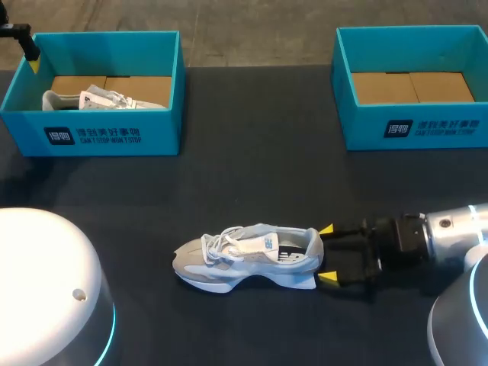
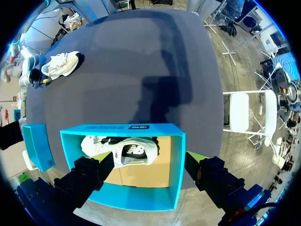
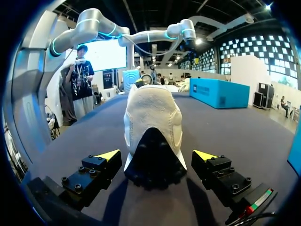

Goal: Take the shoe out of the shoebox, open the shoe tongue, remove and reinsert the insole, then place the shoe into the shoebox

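Observation:
A grey and white shoe [image 1: 248, 258] lies on its sole in the middle of the dark table, toe to the left. My right gripper [image 1: 327, 252] is at its heel and open, one yellow tip on each side. In the right wrist view the heel [image 3: 153, 141] stands between the fingers [image 3: 96, 169] without touching them. A second white shoe [image 1: 99, 99] lies in the left teal shoebox [image 1: 107, 133]. My left gripper [image 2: 150, 157] hangs open above that box, and the shoe [image 2: 120, 148] inside shows below it. Only a black part and a yellow tip of the left gripper [image 1: 27, 47] show in the head view.
A second teal shoebox [image 1: 415, 126] stands at the back right with only its cardboard floor inside. My arms' white bases [image 1: 46, 290] fill the near corners. Dark table lies between the boxes and the shoe.

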Tool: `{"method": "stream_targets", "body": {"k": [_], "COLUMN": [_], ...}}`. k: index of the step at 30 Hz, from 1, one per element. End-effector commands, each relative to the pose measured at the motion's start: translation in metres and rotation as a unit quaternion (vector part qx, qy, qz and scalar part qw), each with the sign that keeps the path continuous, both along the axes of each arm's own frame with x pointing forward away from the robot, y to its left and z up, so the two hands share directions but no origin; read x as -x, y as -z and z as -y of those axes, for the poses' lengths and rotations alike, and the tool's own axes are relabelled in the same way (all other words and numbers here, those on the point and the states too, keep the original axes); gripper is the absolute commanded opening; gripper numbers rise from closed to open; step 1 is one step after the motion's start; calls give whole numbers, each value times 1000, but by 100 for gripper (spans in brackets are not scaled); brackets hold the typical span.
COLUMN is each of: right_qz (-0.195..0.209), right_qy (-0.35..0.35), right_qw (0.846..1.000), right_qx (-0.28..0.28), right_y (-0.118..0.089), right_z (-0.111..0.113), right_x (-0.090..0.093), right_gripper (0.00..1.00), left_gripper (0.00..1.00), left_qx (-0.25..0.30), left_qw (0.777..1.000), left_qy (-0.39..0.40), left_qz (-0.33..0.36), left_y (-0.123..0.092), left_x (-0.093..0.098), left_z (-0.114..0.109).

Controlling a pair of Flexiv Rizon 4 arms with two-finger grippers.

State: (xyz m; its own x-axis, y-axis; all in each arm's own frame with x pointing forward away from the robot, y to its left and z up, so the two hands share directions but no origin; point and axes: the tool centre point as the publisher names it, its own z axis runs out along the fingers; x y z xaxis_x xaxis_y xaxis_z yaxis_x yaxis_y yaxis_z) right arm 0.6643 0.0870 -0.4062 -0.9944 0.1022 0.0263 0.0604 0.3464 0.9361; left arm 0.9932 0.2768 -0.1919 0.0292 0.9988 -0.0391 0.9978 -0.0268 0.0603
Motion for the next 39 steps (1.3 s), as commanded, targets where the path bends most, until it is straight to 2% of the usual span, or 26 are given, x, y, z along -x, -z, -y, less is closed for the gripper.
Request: {"method": "stream_targets", "body": {"k": [1,19,39], "right_qz": [4,3,-7], "right_qy": [2,-11,-22], "right_qw": [1000,1000,1000], "right_qx": [-2,-12,-19], "right_y": [2,2,4], "right_z": [-7,-23,-38], "right_x": [0,-5,-2], "right_gripper": [100,100,100], "left_gripper": [100,100,100], "left_qx": [-1,-1,-1], "left_qw": [1000,1000,1000], "left_qy": [0,0,0], "left_qz": [1,1,1], "left_y": [0,0,0], "left_x": [1,1,1], "left_z": [0,0,0]}}
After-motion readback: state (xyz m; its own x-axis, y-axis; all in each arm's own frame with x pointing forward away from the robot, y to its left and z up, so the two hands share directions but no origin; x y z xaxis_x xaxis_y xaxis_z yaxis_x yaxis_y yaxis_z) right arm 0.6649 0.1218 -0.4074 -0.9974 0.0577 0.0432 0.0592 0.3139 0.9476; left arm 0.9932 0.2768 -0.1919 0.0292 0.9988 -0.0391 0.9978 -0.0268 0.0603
